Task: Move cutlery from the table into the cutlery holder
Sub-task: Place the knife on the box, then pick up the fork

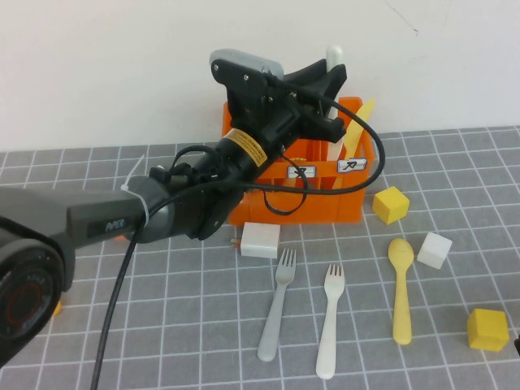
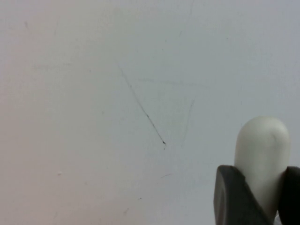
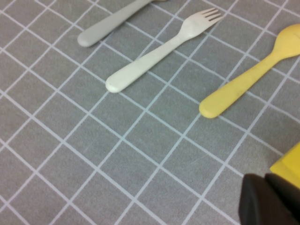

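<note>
My left gripper (image 1: 329, 81) hangs above the orange cutlery holder (image 1: 325, 199), shut on a white knife (image 1: 335, 54). The knife's rounded end (image 2: 262, 140) shows above the dark fingers (image 2: 232, 197), against the wall, and more of it below them. On the tiled table (image 1: 162, 325) in front of the holder lie a grey fork (image 1: 276, 313), a white fork (image 1: 331, 321) and a yellow spoon (image 1: 400, 301). The right wrist view shows the grey fork's handle (image 3: 112, 21), the white fork (image 3: 154, 54) and the spoon (image 3: 248, 79). Above the table's near right, my right gripper (image 3: 265, 178) is shut and empty.
A pale yellow piece (image 1: 357, 128) stands in the holder. A white block (image 1: 261, 240) lies at the holder's front. A yellow cube (image 1: 391, 205) and a white cube (image 1: 434, 249) sit right of it. Another yellow cube (image 1: 487, 329) sits near my right gripper.
</note>
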Motion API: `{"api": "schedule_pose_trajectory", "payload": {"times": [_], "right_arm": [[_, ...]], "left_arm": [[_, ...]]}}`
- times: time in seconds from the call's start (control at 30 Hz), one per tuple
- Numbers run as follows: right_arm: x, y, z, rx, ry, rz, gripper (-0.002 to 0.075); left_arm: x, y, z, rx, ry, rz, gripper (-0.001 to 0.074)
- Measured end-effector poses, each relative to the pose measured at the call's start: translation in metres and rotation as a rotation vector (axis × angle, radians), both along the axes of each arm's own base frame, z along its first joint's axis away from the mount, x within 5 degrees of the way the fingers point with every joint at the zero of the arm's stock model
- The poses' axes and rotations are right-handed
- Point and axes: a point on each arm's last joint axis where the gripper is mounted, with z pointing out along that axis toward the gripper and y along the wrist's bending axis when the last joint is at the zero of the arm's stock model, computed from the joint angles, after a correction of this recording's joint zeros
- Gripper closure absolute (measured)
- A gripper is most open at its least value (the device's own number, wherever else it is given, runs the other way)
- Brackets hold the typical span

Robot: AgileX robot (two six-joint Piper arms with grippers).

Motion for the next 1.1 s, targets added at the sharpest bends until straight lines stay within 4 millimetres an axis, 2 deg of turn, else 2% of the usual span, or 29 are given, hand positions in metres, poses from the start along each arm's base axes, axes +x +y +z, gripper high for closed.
{"api": "schedule_pose_trajectory", "payload": {"times": [0.07, 0.23, 0.37, 0.47, 0.57, 0.67, 0.83, 0.93, 1.03, 1.1], "right_arm": [[0.000, 0.000, 0.000, -0.001, -0.001, 0.001, 0.0729], [0.000, 0.000, 0.000, -0.007, -0.007, 0.010, 0.0729], [0.000, 0.000, 0.000, -0.011, -0.011, 0.015, 0.0729], [0.000, 0.000, 0.000, -0.011, -0.011, 0.015, 0.0729], [0.000, 0.000, 0.000, -0.009, -0.011, 0.015, 0.0729], [0.000, 0.000, 0.000, -0.014, -0.017, 0.023, 0.0729], [-0.001, 0.001, 0.000, -0.025, -0.024, 0.056, 0.0729], [-0.002, 0.002, 0.000, -0.022, -0.014, 0.070, 0.0729], [-0.004, 0.002, -0.001, -0.018, -0.003, 0.080, 0.0729], [-0.004, 0.002, -0.001, -0.017, -0.004, 0.083, 0.0729]], "left_arm": [[0.000, 0.000, 0.000, 0.007, -0.005, -0.003, 0.0542], [-0.002, -0.002, 0.000, 0.026, -0.026, -0.019, 0.0377], [-0.004, -0.003, 0.002, 0.025, -0.052, -0.037, 0.0358], [-0.006, -0.004, 0.006, 0.035, -0.071, -0.052, 0.0385], [-0.010, -0.003, 0.020, 0.066, -0.082, -0.052, 0.0435], [-0.017, 0.003, 0.050, 0.112, -0.089, -0.022, 0.0528], [-0.040, 0.024, 0.116, 0.200, -0.094, 0.075, 0.0693], [-0.060, 0.043, 0.149, 0.297, -0.043, 0.162, 0.0722], [-0.077, 0.063, 0.167, 0.395, 0.061, 0.261, 0.0730], [-0.087, 0.077, 0.172, 0.456, 0.152, 0.326, 0.0733]]}}
